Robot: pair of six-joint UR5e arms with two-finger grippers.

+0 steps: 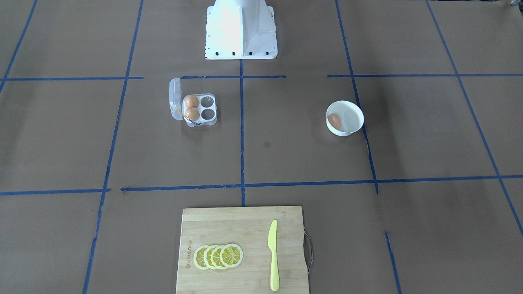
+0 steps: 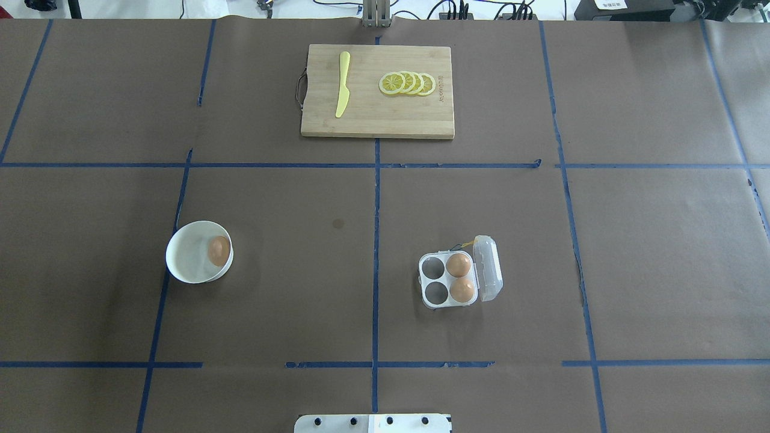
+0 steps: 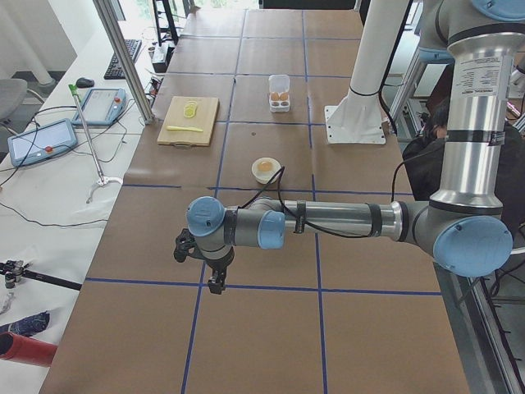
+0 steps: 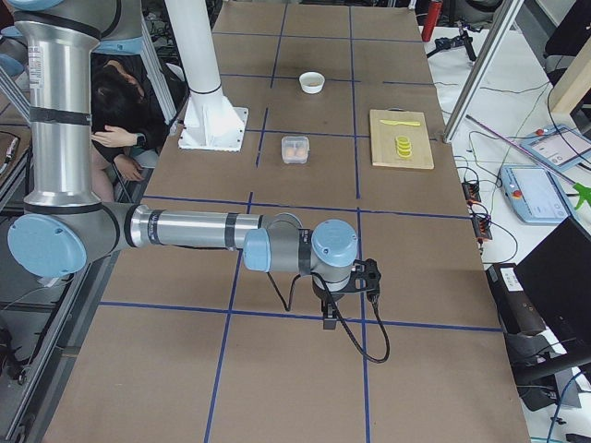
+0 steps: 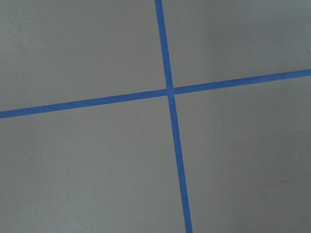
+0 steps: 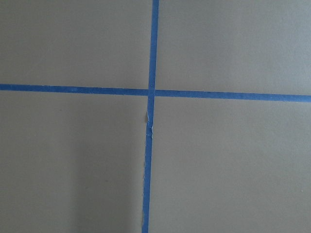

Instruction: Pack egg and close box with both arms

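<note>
Although the box lies open and ready, nothing of the task looks done yet. The egg rests in a white bowl, against the wall on the bowl's 3 o'clock side in the overhead view. The bowl stands well apart from the box, at about 9 o'clock of it.

All the work appears to be left: fetching the egg, seating it in a free cell, then folding the lid over with both arms.

The left claw and the right claw hang well above the counter, each near its own end and far from bowl and box. Each shows only in a side view, so I cannot tell whether either is open or closed. Both wrist cameras show only brown counter and crossing blue tape.

The egg is small, smooth and orange-brown, with no crack or mark that I can make out. It looks like the 2 other eggs filling the box's 3 o'clock cells. The 2 cells at 9 o'clock are empty. The clear lid is swung open toward 3 o'clock, and a thin yellow string trails from the 12 o'clock edge.
</note>
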